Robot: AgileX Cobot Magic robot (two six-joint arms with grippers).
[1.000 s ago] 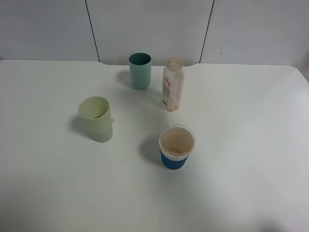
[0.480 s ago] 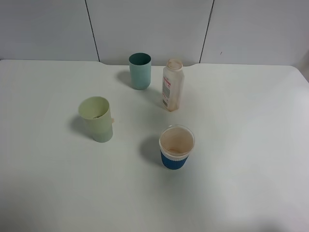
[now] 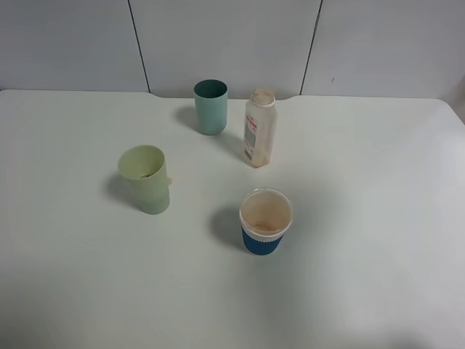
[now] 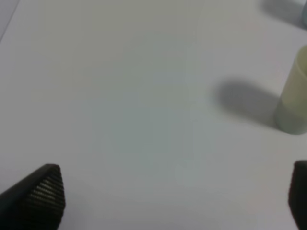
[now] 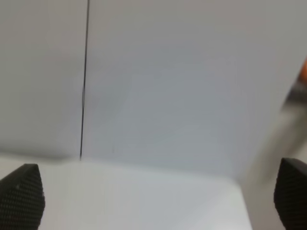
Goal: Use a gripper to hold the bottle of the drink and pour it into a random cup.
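Observation:
The bottle of the drink point(image 3: 260, 128) stands upright at the back middle of the white table point(image 3: 378, 189), its cap off and a white-and-red label on its side. The pale yellow-green cup point(image 3: 145, 179) stands to the left; its side also shows in the left wrist view point(image 4: 293, 98). Neither gripper appears in the exterior high view. My left gripper point(image 4: 175, 196) hangs open over bare table, well apart from the cup. My right gripper point(image 5: 156, 196) is open too, facing the wall beyond the table's edge, nothing between its fingers.
A teal-green tumbler point(image 3: 211, 107) stands just left of the bottle at the back. A clear cup with a blue sleeve point(image 3: 265, 221) sits in front of the bottle, near the table's middle. A panelled grey wall point(image 3: 232, 43) runs behind the table.

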